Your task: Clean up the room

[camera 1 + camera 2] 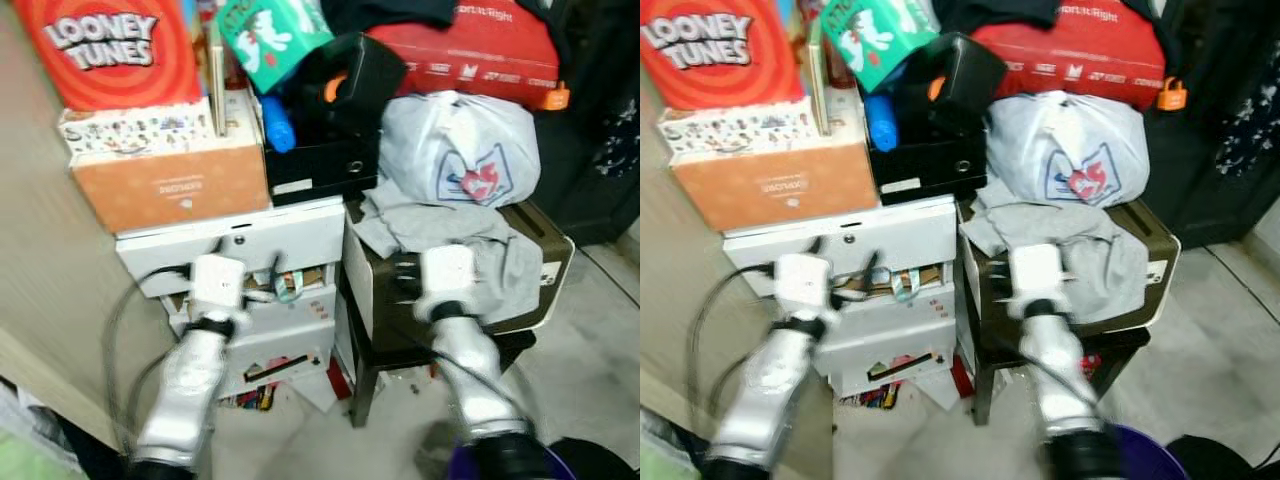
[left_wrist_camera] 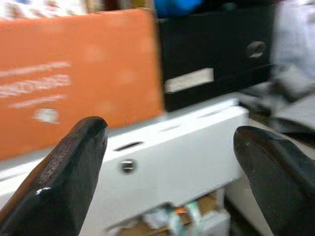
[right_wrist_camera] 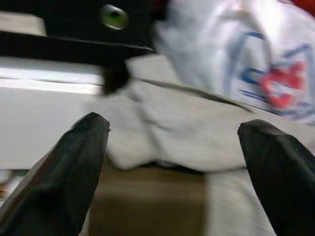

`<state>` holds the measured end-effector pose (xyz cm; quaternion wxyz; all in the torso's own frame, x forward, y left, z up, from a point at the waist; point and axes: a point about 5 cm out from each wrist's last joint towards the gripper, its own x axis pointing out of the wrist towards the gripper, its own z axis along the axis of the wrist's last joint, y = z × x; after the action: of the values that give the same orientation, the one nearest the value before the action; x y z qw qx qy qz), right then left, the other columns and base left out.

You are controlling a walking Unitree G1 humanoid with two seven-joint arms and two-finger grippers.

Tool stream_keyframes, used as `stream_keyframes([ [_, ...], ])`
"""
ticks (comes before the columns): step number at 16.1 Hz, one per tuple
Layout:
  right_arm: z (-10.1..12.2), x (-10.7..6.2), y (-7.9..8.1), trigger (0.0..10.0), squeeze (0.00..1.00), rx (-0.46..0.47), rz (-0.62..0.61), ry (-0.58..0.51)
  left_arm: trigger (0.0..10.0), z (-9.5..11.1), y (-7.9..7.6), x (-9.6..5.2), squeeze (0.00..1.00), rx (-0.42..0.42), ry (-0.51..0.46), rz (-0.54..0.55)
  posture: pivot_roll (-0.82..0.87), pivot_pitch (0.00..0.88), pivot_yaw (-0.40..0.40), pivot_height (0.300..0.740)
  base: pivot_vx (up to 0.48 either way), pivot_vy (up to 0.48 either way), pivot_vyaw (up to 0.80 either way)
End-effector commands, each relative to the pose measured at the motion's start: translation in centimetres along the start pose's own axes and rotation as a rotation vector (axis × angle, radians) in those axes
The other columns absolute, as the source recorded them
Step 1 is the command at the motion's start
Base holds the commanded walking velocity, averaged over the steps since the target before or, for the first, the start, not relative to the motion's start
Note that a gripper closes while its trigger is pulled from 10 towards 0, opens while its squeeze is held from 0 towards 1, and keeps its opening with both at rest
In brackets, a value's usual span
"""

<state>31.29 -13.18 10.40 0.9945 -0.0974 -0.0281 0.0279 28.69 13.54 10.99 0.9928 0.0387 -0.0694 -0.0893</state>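
Since both grippers, left gripper (image 2: 167, 162) and right gripper (image 3: 172, 162), hang spread and empty, I'd grab the grey cloth (image 1: 440, 235) mid-frame first, slowly.

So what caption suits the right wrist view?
Open right end effector facing grey cloth under a white bag.

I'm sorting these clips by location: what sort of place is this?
Probably a cluttered storage corner of a home: stacked boxes, including a Looney Tunes box, sit on a white drawer unit, and grey clothing with a plastic bag lies piled on a stool.
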Motion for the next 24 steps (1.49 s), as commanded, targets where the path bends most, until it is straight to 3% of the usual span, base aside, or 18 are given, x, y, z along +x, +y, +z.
stream_keyframes([
  [1, -0.1, -0.1, -1.0, 10.0, 0.00, -0.009, -0.031, 0.006, 10.0, 0.5, -0.6, 0.1, 0.00, 0.006, -0.011, -0.021, -0.04, 0.000, 0.024, 0.740, 0.000, 0.000, 0.00],
  [5, -0.1, -1.7, -2.2, 10.0, 0.00, -0.022, -0.042, 0.011, 10.0, 0.6, 0.9, -1.6, 0.00, 0.033, -0.001, 0.023, -0.02, 0.000, 0.026, 0.740, 0.000, 0.000, 0.00],
  [8, -1.5, -4.3, -2.2, 10.0, 0.00, -0.028, 0.000, 0.061, 10.0, -1.0, 3.2, -4.7, 0.00, 0.071, 0.095, 0.061, -0.02, 0.000, 0.023, 0.740, 0.000, 0.000, 0.00],
  [9, -2.1, -4.6, -2.3, 10.0, 0.00, -0.034, -0.001, 0.084, 10.0, -1.5, 3.6, -5.0, 0.00, 0.060, 0.121, 0.065, -0.02, 0.000, 0.020, 0.740, 0.000, 0.000, 0.00],
  [11, -2.5, -4.3, -2.7, 10.0, 0.00, -0.047, -0.005, 0.100, 10.0, -1.9, 3.9, -5.2, 0.00, 0.046, 0.149, 0.040, 0.00, 0.000, 0.017, 0.740, 0.000, 0.000, 0.00],
  [13, -2.6, -3.8, -3.3, 10.0, 0.00, -0.059, -0.020, 0.114, 10.0, -2.6, 3.5, -5.7, 0.00, 0.041, 0.194, -0.059, 0.00, 0.000, 0.015, 0.740, 0.000, 0.000, 0.00],
  [15, -3.5, -3.4, -5.0, 10.0, 0.00, -0.085, -0.074, 0.150, 10.0, -3.7, 4.4, -6.5, 0.00, 0.055, 0.252, -0.114, 0.00, 0.000, 0.014, 0.740, 0.000, 0.000, 0.00],
  [17, -4.0, -3.1, -6.1, 10.0, 0.00, -0.083, -0.118, 0.176, 10.0, -3.4, 4.9, -6.0, 0.00, 0.051, 0.242, -0.104, 0.00, 0.000, 0.017, 0.740, 0.000, 0.000, 0.00],
  [20, -1.5, -2.1, -5.1, 10.0, 0.00, -0.083, -0.096, 0.063, 10.0, -0.1, 4.2, -3.1, 0.00, 0.017, 0.084, -0.035, -0.01, 0.000, 0.020, 0.740, 0.000, 0.000, 0.71],
  [24, 0.2, -1.5, -3.6, 10.0, 0.00, -0.063, -0.074, -0.004, 10.0, 3.6, 0.6, -1.4, 0.00, -0.068, -0.040, -0.155, -0.01, 0.000, 0.021, 0.740, 0.000, 0.000, 0.34],
])
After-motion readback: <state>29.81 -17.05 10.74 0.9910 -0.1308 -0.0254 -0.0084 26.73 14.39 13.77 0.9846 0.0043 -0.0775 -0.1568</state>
